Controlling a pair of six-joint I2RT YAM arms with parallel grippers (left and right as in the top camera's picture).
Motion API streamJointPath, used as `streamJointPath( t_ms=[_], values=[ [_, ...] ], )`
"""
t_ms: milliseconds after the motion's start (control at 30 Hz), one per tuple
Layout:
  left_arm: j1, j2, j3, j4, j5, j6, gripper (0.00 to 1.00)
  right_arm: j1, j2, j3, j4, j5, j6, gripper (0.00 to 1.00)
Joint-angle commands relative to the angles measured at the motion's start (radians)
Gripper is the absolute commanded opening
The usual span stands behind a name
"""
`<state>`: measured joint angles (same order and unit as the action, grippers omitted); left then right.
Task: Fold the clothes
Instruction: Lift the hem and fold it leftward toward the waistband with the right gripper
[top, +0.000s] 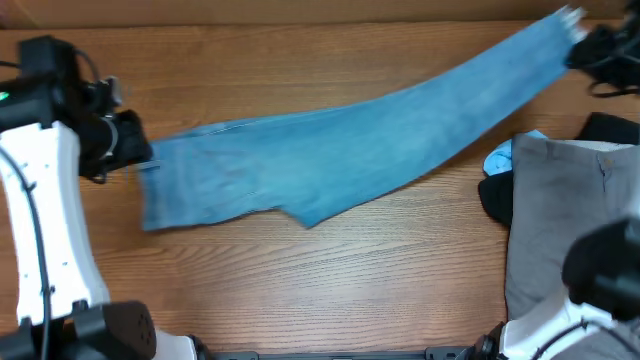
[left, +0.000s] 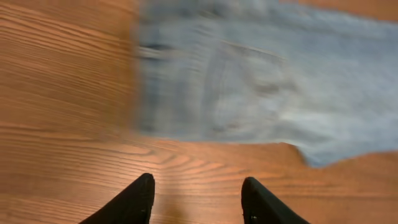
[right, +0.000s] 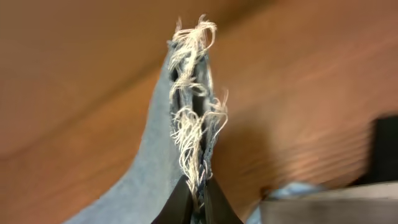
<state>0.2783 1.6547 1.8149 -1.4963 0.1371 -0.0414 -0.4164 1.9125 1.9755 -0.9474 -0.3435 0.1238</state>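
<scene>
My right hand (right: 198, 198) pinches the frayed, stringy hem of the light-blue denim jeans (top: 330, 160); my left hand (left: 199, 202) hangs open above the wood-grain worktop (left: 62, 93).

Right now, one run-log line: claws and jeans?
jeans: stretched across table, unfolded crosswise | left claw: open, empty, short of jeans | right claw: shut on frayed hem

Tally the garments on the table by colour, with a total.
light-blue denim jeans: 1
grey trousers: 1
pale-blue garment: 1
black garment: 1 that can be told, mostly hidden beside the trousers
Total: 4
</scene>
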Motion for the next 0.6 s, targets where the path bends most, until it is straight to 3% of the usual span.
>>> streamJointPath(
  t_ms=[0,167,567],
  values=[
    [0.035,-0.056,0.034,-0.003,-0.006,0.02,0.49,-0.015,-0.103,0.03,-0.015,-0.097,-0.085,0.04],
    [0.043,-0.061,0.034,0.006,-0.01,0.019,0.46,0.087,-0.19,0.03,-0.082,-0.133,-0.107,0.04],
    [0.11,-0.101,0.034,-0.004,-0.066,0.027,0.48,0.607,-0.253,0.029,-0.117,-0.038,-0.059,0.04]
  ],
)
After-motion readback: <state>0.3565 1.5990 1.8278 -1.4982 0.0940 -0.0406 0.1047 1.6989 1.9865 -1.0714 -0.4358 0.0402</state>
